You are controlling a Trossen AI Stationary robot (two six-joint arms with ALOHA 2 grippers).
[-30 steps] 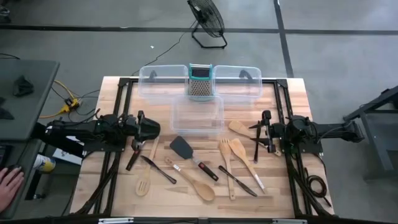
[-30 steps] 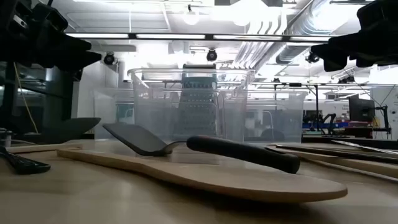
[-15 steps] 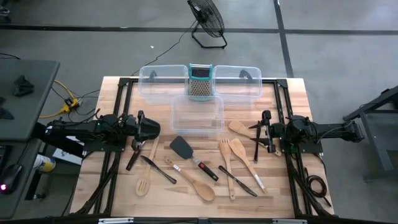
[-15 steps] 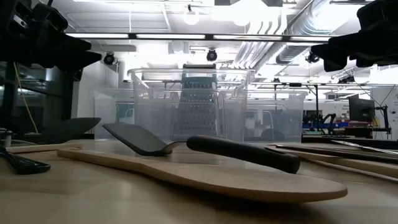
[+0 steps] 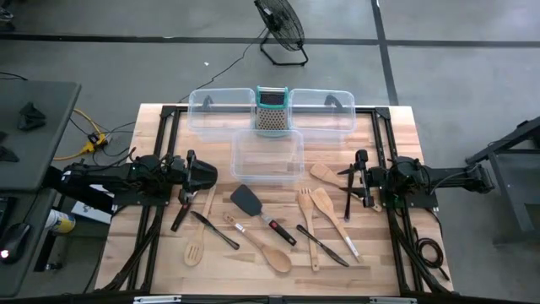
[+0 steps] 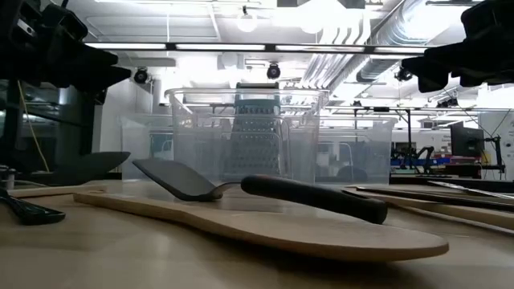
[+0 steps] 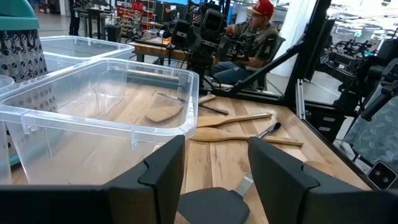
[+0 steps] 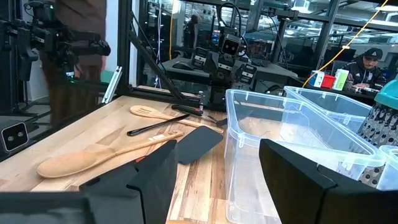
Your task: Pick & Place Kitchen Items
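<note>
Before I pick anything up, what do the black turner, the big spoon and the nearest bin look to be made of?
Black turner: matte black blade, likely nylon or plastic. Big spoon: pale, unpainted wood, going by its light tan look. Nearest bin: clear, glossy plastic; the table shows through it.

Both arms lie low over the counter's side edges, folded back and facing each other. The left pincer [image 5: 191,173] points inward from the left side, fingers parted and holding nothing. The right pincer [image 5: 361,177] mirrors it on the right, fingers likewise apart and empty
</note>
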